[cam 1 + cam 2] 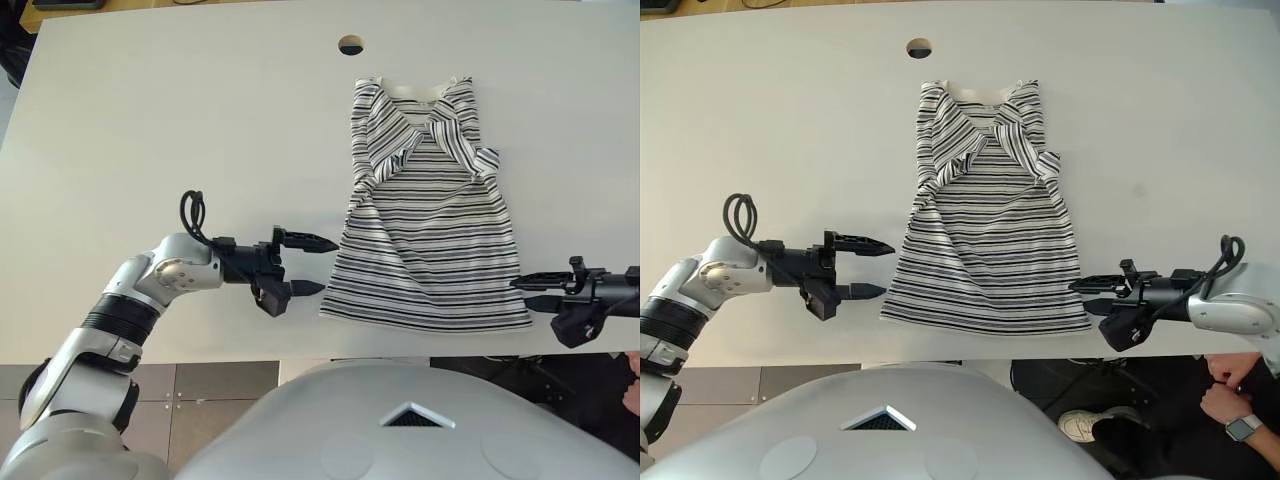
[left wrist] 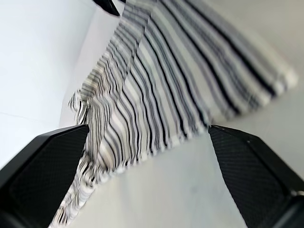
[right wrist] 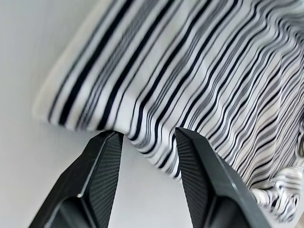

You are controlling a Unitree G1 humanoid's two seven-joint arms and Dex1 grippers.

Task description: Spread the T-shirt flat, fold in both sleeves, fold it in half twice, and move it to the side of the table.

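Note:
A black-and-white striped T-shirt (image 1: pixel 425 220) lies on the white table (image 1: pixel 180 130), collar at the far end, both sleeves folded in over the chest. My left gripper (image 1: pixel 322 265) stands open just off the shirt's near left hem corner, with nothing between its fingers. My right gripper (image 1: pixel 517 292) sits at the near right hem corner, its fingers a small gap apart. In the right wrist view the fingertips (image 3: pixel 111 142) meet the hem edge of the T-shirt (image 3: pixel 190 71). The left wrist view has the T-shirt (image 2: pixel 180 90) ahead of its wide-apart fingers (image 2: pixel 45 166).
A round cable hole (image 1: pixel 351 44) is in the table beyond the shirt's left shoulder. Bare white tabletop stretches to the left of the shirt. The table's front edge (image 1: pixel 200 358) runs just behind both grippers.

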